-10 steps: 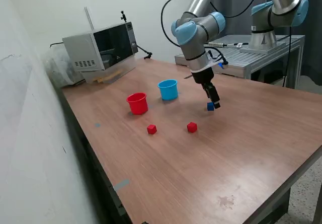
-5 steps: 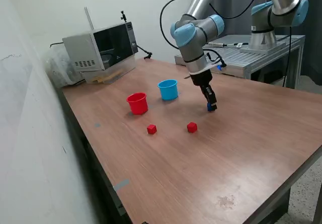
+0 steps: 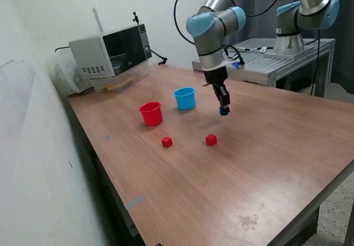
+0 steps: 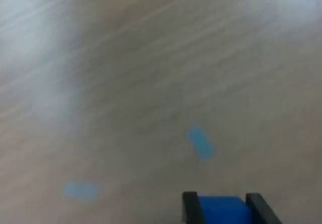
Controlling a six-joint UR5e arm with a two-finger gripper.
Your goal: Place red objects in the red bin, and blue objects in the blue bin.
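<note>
My gripper (image 3: 223, 110) is shut on a tiny dark blue cube (image 3: 223, 111) and holds it above the wooden table (image 3: 265, 163), just to the exterior view's right of the light blue cup (image 3: 185, 98). In the wrist view the blue cube (image 4: 223, 209) sits between the two black fingers (image 4: 190, 209). The red cup (image 3: 151, 113) stands to the exterior view's left of the blue cup. Two tiny red cubes (image 3: 166, 141) (image 3: 211, 140) lie on the table in front of the cups. A second blue cube is not in view.
A microwave (image 3: 113, 52) stands at the table's back left. A second robot arm (image 3: 303, 14) stands on a metal bench (image 3: 276, 61) behind the table. A wall runs along the exterior view's left. Blue tape marks (image 4: 200, 142) show on the tabletop.
My gripper closed on the blue cube, lifted it off the table and carried it to the exterior view's left, towards the blue cup. The cups and red cubes have not moved.
</note>
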